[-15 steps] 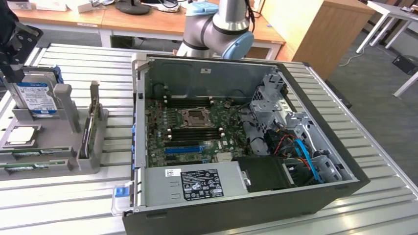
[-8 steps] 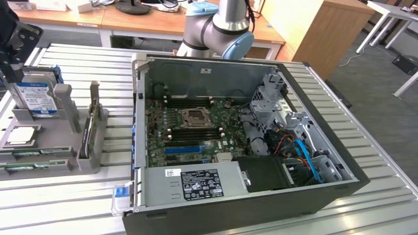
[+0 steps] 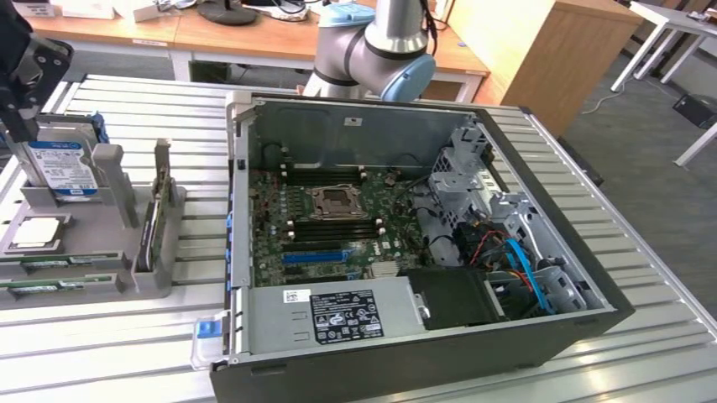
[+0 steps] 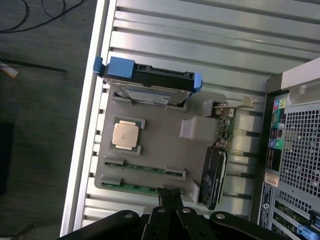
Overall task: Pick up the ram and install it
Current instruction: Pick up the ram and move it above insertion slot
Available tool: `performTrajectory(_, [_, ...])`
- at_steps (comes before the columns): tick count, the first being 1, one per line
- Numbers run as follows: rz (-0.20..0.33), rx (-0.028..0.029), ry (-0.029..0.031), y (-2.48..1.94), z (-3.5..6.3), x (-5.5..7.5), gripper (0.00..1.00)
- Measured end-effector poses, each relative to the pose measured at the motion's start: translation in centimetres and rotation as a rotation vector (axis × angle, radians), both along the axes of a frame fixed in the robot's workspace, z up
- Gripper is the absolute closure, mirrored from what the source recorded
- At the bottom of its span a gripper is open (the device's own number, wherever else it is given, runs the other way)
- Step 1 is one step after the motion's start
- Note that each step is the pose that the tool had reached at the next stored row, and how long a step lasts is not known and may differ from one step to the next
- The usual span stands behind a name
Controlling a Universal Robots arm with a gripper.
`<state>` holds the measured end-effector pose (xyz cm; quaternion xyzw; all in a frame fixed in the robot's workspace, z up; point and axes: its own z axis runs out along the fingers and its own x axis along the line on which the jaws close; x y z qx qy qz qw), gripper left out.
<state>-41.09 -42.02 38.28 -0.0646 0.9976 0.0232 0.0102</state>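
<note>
- Exterior view: your end effector (image 3: pixel 16 117) hangs at the exterior view's far left, above the grey holder (image 3: pixel 107 168) on the tabletop (image 3: pixel 661 353).
- The ram (image 3: pixel 56 284) stands on edge along the holder's near edge, left of the open computer case (image 3: pixel 336 126).
- Wrist view: your end effector (image 4: pixel 170 192) has its fingers pressed together, gripping nothing.
- The ram (image 4: pixel 132 187) rests in the holder (image 4: pixel 165 145), near the processor chip (image 4: pixel 125 135).

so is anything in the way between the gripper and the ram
Nothing visible. The ram lies uncovered in the grey holder, and the shut gripper hangs over it with open air between. The hard drive and processor sit elsewhere in the holder.
</note>
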Motion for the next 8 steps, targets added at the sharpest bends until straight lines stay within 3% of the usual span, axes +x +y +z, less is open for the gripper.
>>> performTrajectory(8, [0.113, 0.0000, 0.0000, 0.00, 0.00, -0.02, 0.89])
